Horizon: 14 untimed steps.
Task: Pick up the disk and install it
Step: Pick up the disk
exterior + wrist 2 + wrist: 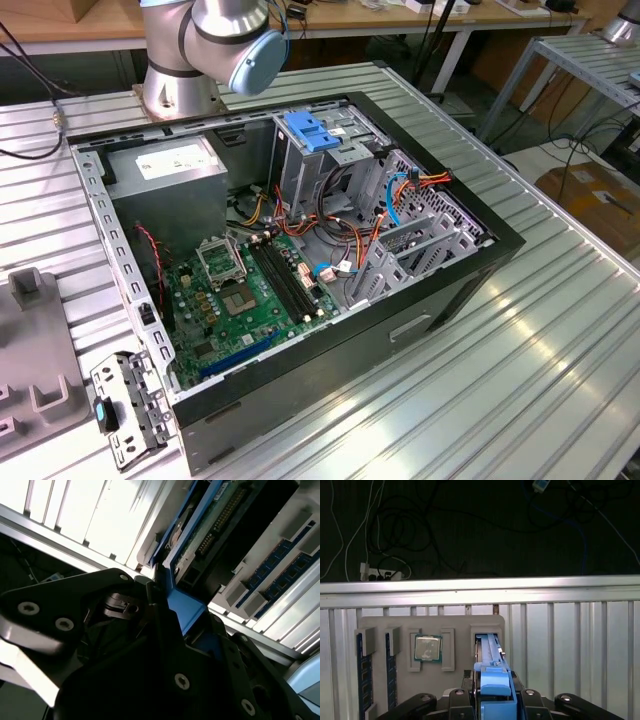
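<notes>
Claw [496,696] is clamping, as far as both wrist views are showing, on the blue rail [495,680] of the disk [489,652]. That disk is standing on edge in a slot of the grey tray [462,630], at the tray's end away from the memory sticks [362,662]. A chip [428,648] is lying in the tray just beside that slot. Holding plastic alone is risking a slip; any tilt could be wedging the disk against the slot walls and jolting the tray and chip.
</notes>
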Each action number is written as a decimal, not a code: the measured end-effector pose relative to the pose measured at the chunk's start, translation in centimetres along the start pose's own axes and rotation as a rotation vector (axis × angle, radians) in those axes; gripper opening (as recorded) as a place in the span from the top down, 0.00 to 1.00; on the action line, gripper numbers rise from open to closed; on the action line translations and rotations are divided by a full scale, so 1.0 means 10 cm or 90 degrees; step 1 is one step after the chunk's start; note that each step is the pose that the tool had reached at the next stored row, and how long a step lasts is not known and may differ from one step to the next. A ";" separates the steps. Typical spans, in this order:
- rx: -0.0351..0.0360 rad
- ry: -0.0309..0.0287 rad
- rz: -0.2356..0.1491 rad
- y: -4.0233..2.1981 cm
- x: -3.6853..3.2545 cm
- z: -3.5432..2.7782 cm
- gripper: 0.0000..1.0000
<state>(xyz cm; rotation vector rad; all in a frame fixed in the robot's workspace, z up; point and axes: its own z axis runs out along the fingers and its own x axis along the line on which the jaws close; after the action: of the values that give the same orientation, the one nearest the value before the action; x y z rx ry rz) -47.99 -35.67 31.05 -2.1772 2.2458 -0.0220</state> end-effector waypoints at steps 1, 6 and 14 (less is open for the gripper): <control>0.0001 0.0004 0.000 -0.001 0.000 -0.020 0.63; 0.0006 0.0020 0.000 -0.002 0.000 -0.080 0.63; 0.0014 0.0062 0.000 -0.005 0.000 -0.196 0.63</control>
<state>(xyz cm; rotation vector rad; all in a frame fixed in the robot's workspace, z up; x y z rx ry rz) -47.98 -35.67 33.01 -2.1811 2.2496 -0.0352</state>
